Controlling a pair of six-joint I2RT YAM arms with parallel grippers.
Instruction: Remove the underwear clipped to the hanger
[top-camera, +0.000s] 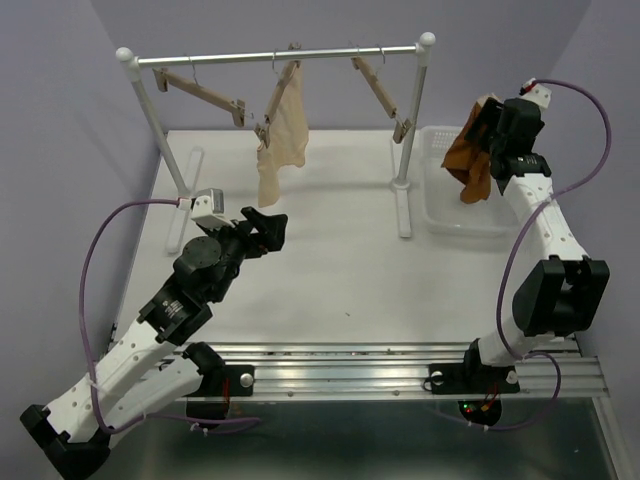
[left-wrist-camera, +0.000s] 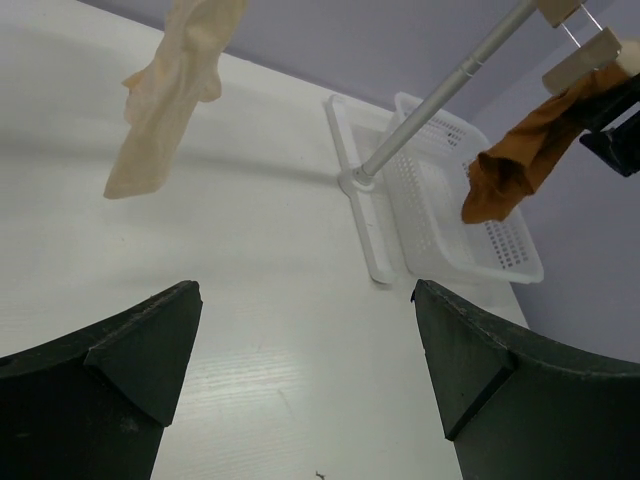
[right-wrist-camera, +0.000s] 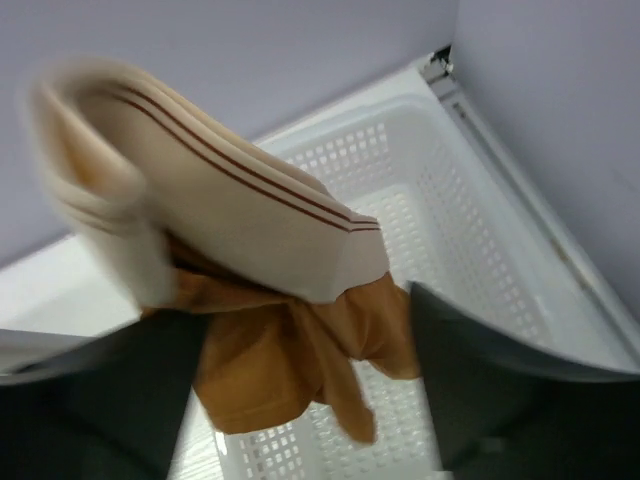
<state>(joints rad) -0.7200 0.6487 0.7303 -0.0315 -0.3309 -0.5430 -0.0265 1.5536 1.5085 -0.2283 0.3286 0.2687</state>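
Observation:
The rust-brown underwear (top-camera: 470, 155) hangs bunched at my right gripper (top-camera: 488, 128), above the white basket. In the right wrist view its orange fabric (right-wrist-camera: 270, 360) and pale striped waistband sit between the two dark fingers, which stand apart; the picture is blurred, so I cannot tell whether the fabric still touches both pads. The hanger (top-camera: 378, 88) hangs on the rail at the right, its lower clip (top-camera: 401, 128) bare. My left gripper (top-camera: 265, 222) is open over the table with nothing in it (left-wrist-camera: 305, 300). From the left wrist the underwear (left-wrist-camera: 520, 165) shows at the upper right.
A white mesh basket (top-camera: 440, 215) stands at the table's right, under the underwear. The metal rail (top-camera: 280, 55) on two white posts carries two other wooden hangers; the middle one holds pale beige underwear (top-camera: 283, 135). A post foot (top-camera: 403, 205) lies beside the basket.

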